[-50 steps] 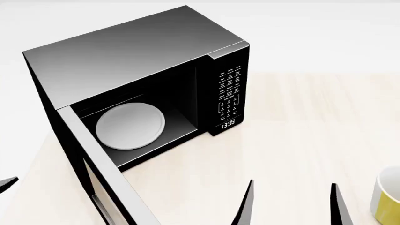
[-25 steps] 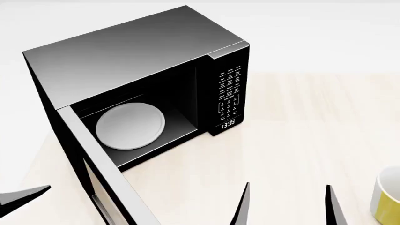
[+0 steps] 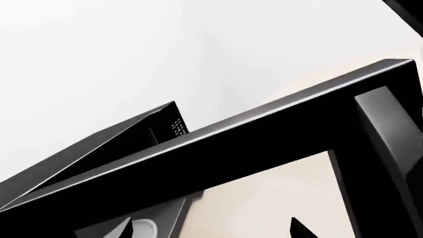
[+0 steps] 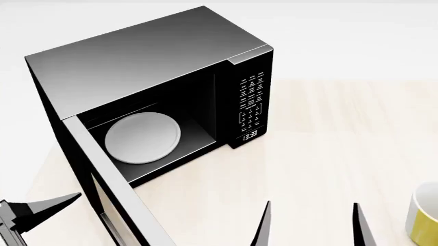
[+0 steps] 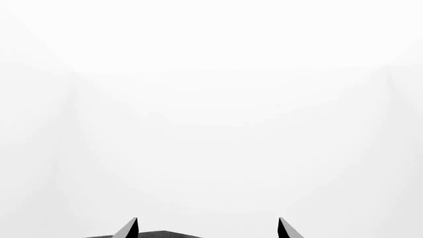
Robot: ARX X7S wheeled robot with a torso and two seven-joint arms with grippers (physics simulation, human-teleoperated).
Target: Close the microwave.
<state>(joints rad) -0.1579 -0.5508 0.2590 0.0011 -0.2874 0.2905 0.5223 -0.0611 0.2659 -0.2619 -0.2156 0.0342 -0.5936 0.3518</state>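
Standing at worktop far-left, microwave has door swung wide, white turntable exposed. Left pincer sits just outside door's outer face, tips spread, holding nothing. Right pincer hovers open, well apart w/ yellow mug near. Pale wood worktop; plain white surroundings.

Glossy black, thin, pointed fingers on each end effector, tapering like blades.
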